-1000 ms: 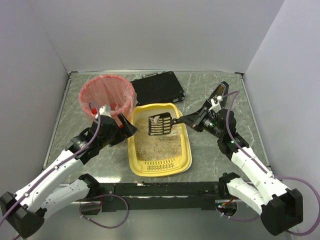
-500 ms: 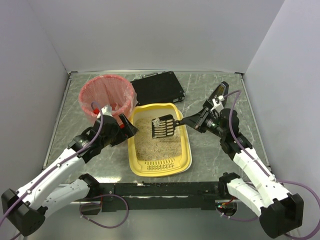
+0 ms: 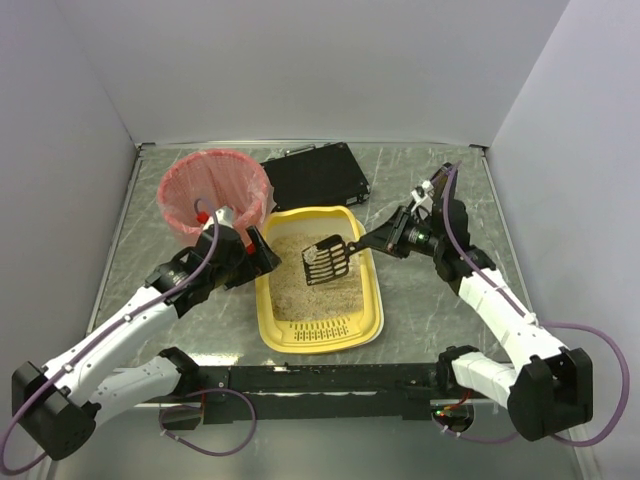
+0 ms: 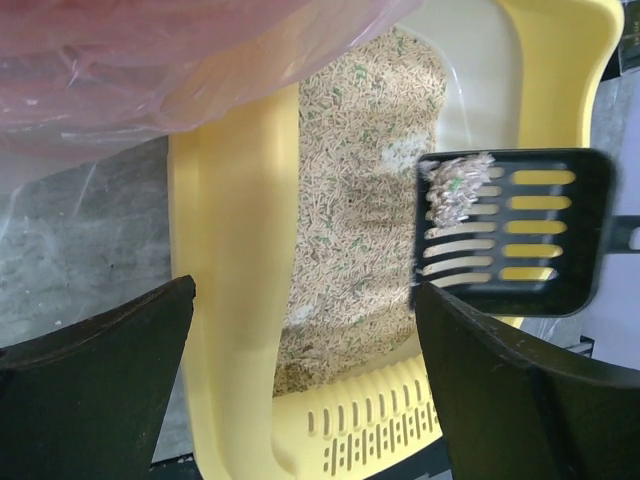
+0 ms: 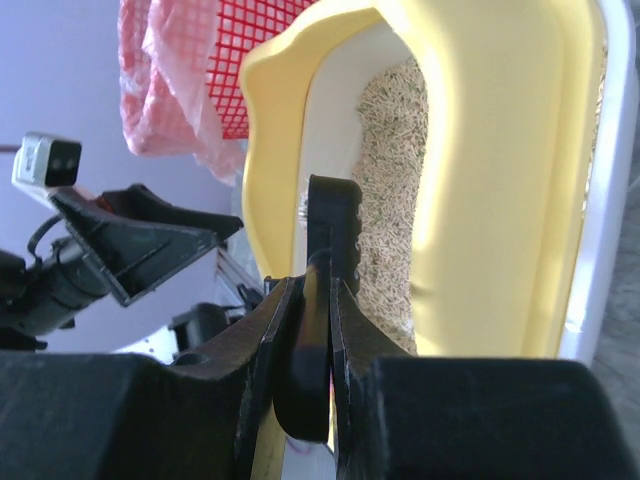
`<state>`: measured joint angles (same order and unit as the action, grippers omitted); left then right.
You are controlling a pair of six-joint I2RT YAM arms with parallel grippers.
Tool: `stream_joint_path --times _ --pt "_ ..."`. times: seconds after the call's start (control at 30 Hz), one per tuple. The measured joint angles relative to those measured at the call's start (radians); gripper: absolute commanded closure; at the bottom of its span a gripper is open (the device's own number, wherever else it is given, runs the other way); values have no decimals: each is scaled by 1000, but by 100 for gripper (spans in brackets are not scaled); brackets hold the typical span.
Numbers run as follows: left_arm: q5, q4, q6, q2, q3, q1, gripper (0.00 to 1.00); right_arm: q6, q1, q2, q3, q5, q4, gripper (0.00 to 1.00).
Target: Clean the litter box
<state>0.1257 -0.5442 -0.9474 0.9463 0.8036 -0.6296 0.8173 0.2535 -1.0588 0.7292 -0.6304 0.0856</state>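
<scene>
**Mia:** Where was the box?

**Ben:** The box (image 3: 372,300) sat on the desk (image 3: 420,180), right in front of the arms. Its slotted end was nearest to them, and it had sandy litter inside.

**Mia:** And the left tool?

**Ben:** The left tool (image 3: 256,252) hung just beside the box's left wall. Its jaws were wide apart, with nothing in them.

**Mia:** What about the scoop?

**Ben:** The scoop (image 3: 325,260) was up above the litter, over the far half of the box. The right tool (image 3: 395,240) was pinched tight on its handle. A small clump (image 4: 455,190) lay on the scoop, close to one corner and not in the middle.

**Mia:** So what was the job right then?

**Ben:** I think it was to carry the clump to the bin (image 3: 185,215). The bin stood just past the left tool, by the box's far left corner.

**Mia:** How could that go well?

**Ben:** The arm should hold the scoop flat, because the clump was near an edge and a small tilt could drop it back. It should lift the scoop higher than the box wall and the bin's rim. It should go slowly and pass over the left tool without bumping it. It should tip the scoop only when it is right over the bin's mouth.

**Mia:** Was anything farther back?

**Ben:** A black case (image 3: 318,175) lay behind the box. I don't think it mattered for this step.
</scene>
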Motion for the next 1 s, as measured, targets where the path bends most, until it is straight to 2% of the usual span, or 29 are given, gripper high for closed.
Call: stream_joint_path --times 0.17,0.33,0.5,0.63,0.77,0.87,1.0 --pt "-3 -51 -21 -6 9 0 3 -126 -17 0 156 -15 166 100" --pt "16 -160 -12 -5 119 3 3 -128 -28 8 192 -74 187 100" --pt "33 -177 7 -22 174 5 3 -111 -28 7 196 -100 196 100" --pt "45 -135 -1 -76 90 5 3 -84 -29 -12 225 -98 229 100" --pt "58 -71 -23 -167 -31 5 3 -21 -29 -23 202 -105 177 100" --pt "65 -58 -35 -211 -66 5 3 6 -29 -31 208 -105 167 100" --pt "81 -33 -34 -274 -66 5 3 3 -29 -92 344 -108 237 100"
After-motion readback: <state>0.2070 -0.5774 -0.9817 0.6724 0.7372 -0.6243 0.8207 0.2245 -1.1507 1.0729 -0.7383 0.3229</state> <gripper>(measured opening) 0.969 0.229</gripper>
